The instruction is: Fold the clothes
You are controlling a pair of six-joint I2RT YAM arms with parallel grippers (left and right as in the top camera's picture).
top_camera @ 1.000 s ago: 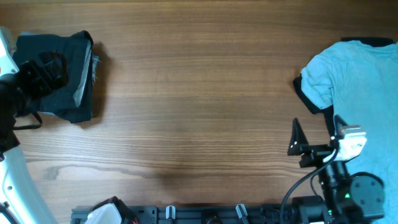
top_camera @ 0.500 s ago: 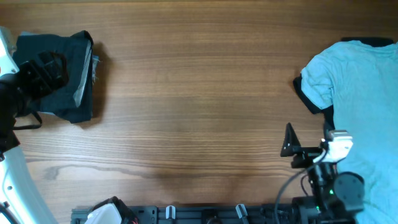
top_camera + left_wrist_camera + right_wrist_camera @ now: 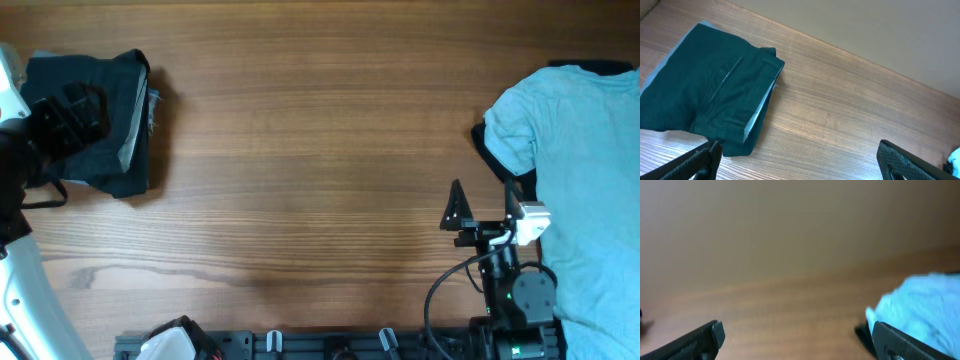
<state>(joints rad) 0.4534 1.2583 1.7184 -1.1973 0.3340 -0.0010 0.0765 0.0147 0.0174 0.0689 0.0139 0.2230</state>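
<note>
A folded dark green garment (image 3: 105, 120) lies at the table's far left; it also shows in the left wrist view (image 3: 710, 95). My left gripper (image 3: 800, 162) is open and empty, high above that garment. A light blue T-shirt (image 3: 585, 150) lies crumpled at the right edge over a dark garment (image 3: 492, 158); the shirt shows blurred in the right wrist view (image 3: 920, 307). My right gripper (image 3: 485, 215) is open and empty, at the front right, left of the T-shirt; its fingers frame bare wood in the right wrist view (image 3: 797, 337).
The wooden table (image 3: 320, 150) spans the view. A black rail with fixtures (image 3: 330, 345) runs along the front edge. The left arm (image 3: 30, 160) covers part of the folded garment from above.
My right arm has swung left and come down lower, off the T-shirt's lower part. The left arm and both garments have not moved.
</note>
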